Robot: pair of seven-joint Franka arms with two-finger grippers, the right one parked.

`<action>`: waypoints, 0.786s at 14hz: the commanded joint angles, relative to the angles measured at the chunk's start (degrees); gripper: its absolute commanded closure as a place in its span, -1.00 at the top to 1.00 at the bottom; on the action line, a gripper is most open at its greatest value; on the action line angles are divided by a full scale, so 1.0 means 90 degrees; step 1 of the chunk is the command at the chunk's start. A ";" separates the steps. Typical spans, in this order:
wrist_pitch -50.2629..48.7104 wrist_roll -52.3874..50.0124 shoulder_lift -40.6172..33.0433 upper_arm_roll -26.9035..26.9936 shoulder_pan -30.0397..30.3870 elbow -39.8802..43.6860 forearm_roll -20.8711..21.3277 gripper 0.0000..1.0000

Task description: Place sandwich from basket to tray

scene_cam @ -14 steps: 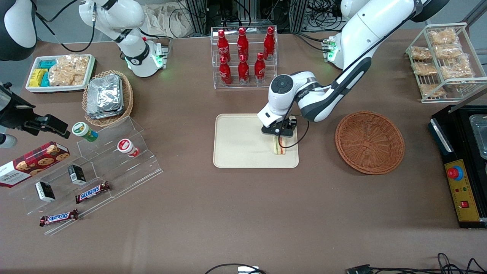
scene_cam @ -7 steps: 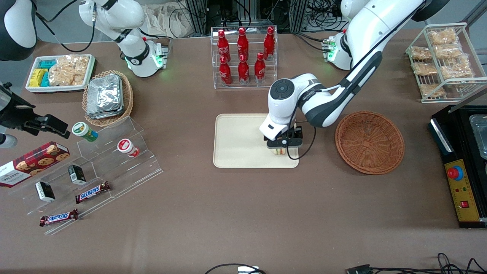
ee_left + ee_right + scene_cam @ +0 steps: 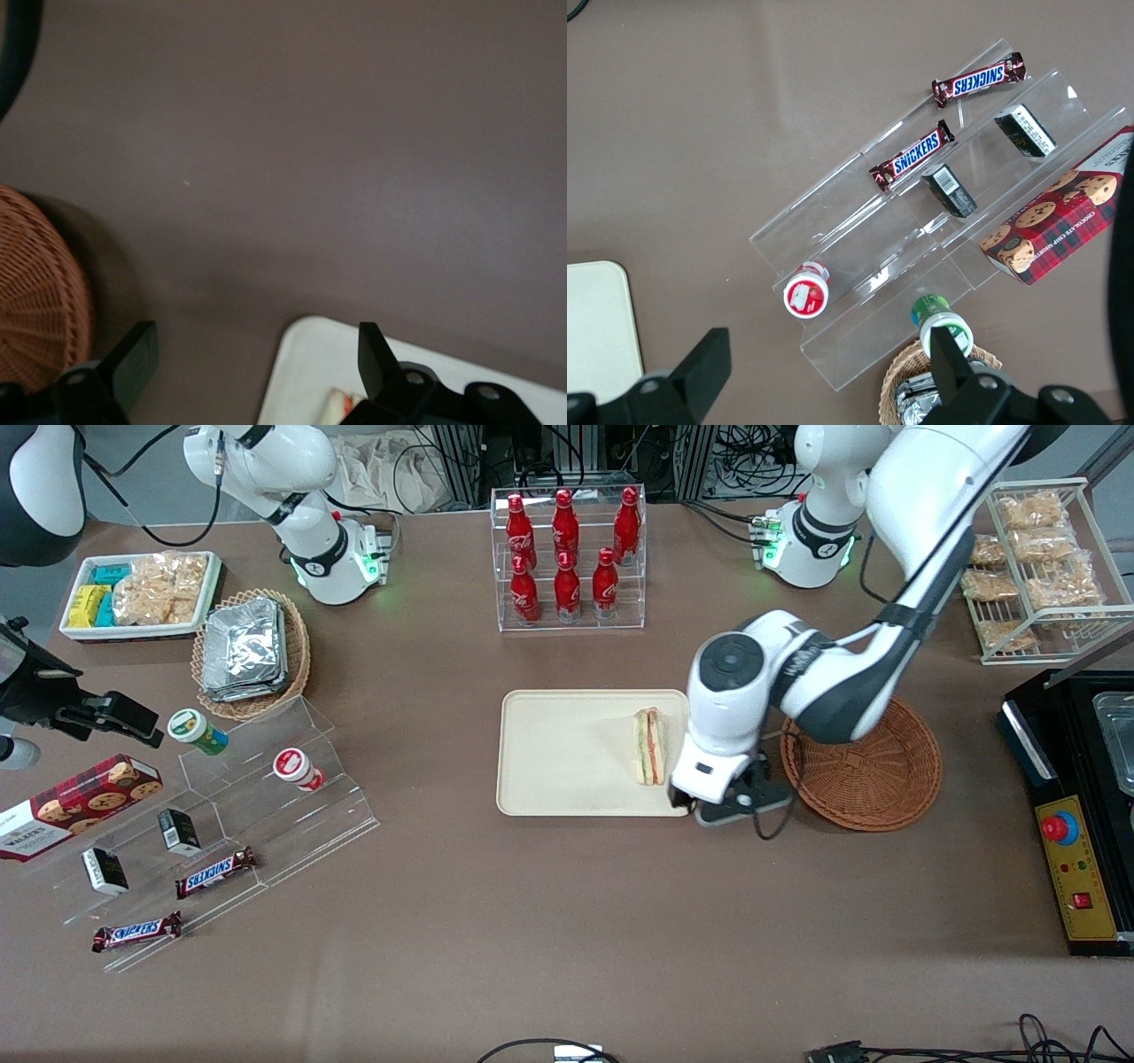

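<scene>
The sandwich lies on the cream tray, at the tray's end toward the working arm; a bit of it shows in the left wrist view. The reddish-brown basket stands empty beside the tray. My left gripper hovers over the bare table between the tray's near corner and the basket, apart from the sandwich. In the left wrist view my gripper is open and empty, with the tray's corner and the basket's rim beside its fingers.
A clear rack of red bottles stands farther from the camera than the tray. A tan basket of foil packets and a clear stepped shelf with snacks lie toward the parked arm's end. A wire rack and a black device stand at the working arm's end.
My gripper has let go of the sandwich and moved off the tray toward the basket and nearer the camera. The sandwich stays on the tray, now uncovered.
</scene>
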 commanded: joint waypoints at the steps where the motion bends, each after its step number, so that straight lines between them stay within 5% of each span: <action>1: -0.0098 -0.0014 -0.0240 -0.0053 0.0179 0.0073 -0.0131 1.00; 11: -0.1201 0.1586 -0.0327 -0.0014 0.0686 0.1236 -0.1058 1.00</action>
